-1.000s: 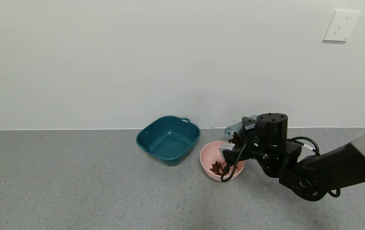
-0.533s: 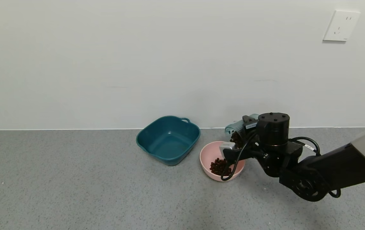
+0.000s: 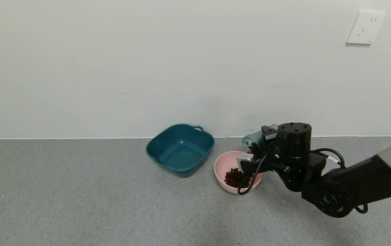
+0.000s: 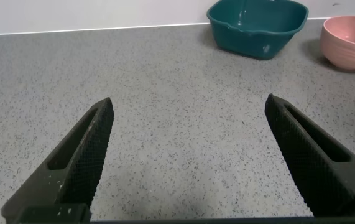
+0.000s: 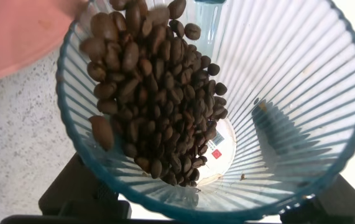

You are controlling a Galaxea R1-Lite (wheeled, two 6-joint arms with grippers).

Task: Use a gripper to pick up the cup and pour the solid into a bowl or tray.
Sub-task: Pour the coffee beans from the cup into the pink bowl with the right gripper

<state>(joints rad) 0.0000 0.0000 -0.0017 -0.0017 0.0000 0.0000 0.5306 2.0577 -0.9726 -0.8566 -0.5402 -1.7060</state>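
My right gripper [image 3: 262,145] is shut on the ribbed blue-grey cup [image 3: 254,139] and holds it tipped on its side above the pink bowl [image 3: 223,166]. Dark brown beans [image 3: 233,177] lie heaped in the bowl, and more sit at the cup's mouth. In the right wrist view the cup [image 5: 276,93] fills the picture, with beans [image 5: 158,99] sliding toward its lower rim and the bowl [image 5: 15,37] beyond. My left gripper [image 4: 186,134] is open and empty over the bare floor, far from the bowl [image 4: 351,43].
A dark teal squarish tub [image 3: 180,149] with handles stands just left of the pink bowl, near the wall; it also shows in the left wrist view [image 4: 258,25]. Grey speckled floor spreads to the left and front. A wall socket [image 3: 365,27] is up right.
More beans have dropped from the cup into the pink bowl, so the heap there has grown. My right arm and the cup have shifted slightly to the right.
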